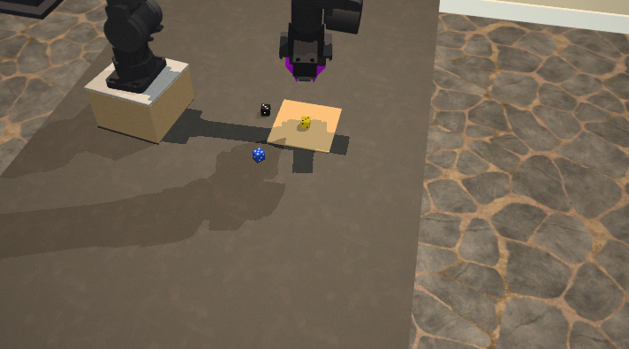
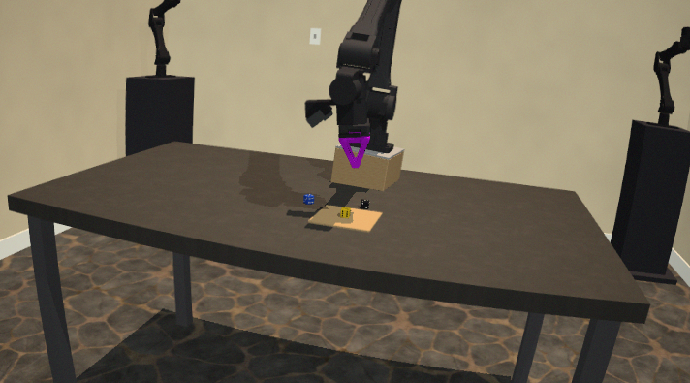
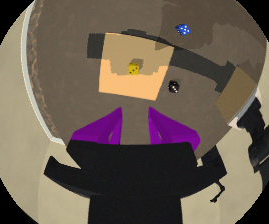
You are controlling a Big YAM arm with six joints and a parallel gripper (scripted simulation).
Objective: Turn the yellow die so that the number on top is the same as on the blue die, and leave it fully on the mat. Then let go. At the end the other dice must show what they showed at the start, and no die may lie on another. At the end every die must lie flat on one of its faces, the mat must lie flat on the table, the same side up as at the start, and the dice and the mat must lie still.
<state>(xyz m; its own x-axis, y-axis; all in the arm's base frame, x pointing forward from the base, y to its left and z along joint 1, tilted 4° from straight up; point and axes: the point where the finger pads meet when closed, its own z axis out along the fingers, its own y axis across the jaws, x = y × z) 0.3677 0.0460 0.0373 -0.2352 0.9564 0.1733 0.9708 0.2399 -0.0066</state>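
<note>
the yellow die is seen flat near the middle of the mat, fully on it. the gripper is held high above the mat's far edge, part-open and grasping nothing, probably so the die's top can be checked.

Open air all round the yellow die on the mat. Black die off the mat at ten o'clock, blue die at seven. Gripper hanging high at twelve, part-open, empty.
</note>
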